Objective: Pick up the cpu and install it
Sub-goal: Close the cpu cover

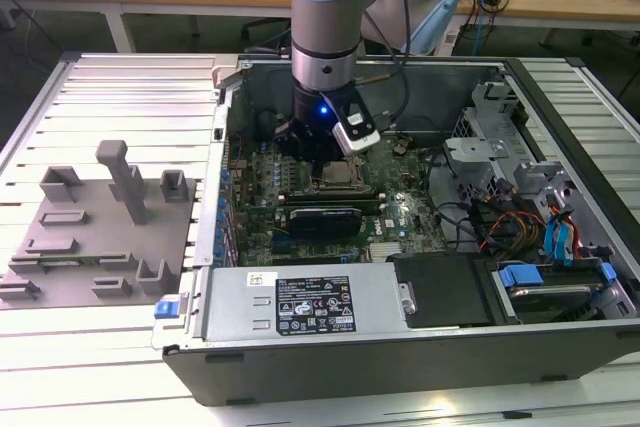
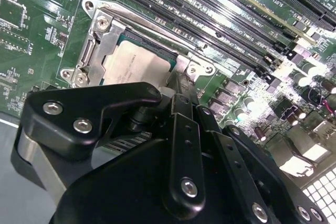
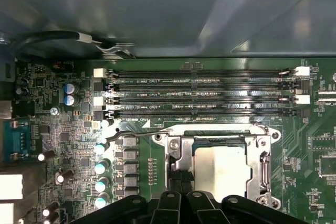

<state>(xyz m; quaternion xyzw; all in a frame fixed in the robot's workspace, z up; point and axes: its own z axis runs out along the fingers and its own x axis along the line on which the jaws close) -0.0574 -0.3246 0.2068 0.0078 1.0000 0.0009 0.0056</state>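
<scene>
The cpu (image 2: 137, 65) lies flat inside the metal socket frame (image 2: 100, 30) on the green motherboard, its silvery top facing up; the first wrist view shows the cpu (image 3: 218, 169) in the same frame (image 3: 265, 167). My gripper (image 2: 169, 90) hangs low over the socket's edge, beside the cpu. Its black fingertips (image 3: 180, 178) are drawn together with nothing between them. In the exterior view my gripper (image 1: 322, 155) sits just above the socket (image 1: 340, 181) inside the open computer case.
Memory slots (image 3: 199, 93) run along one side of the socket, with capacitors (image 3: 100, 169) on another. In the exterior view a black card (image 1: 320, 219), the power supply (image 1: 305, 305) and drive cables (image 1: 520, 222) fill the case. A grey fixture (image 1: 100, 232) stands at the exterior view's left.
</scene>
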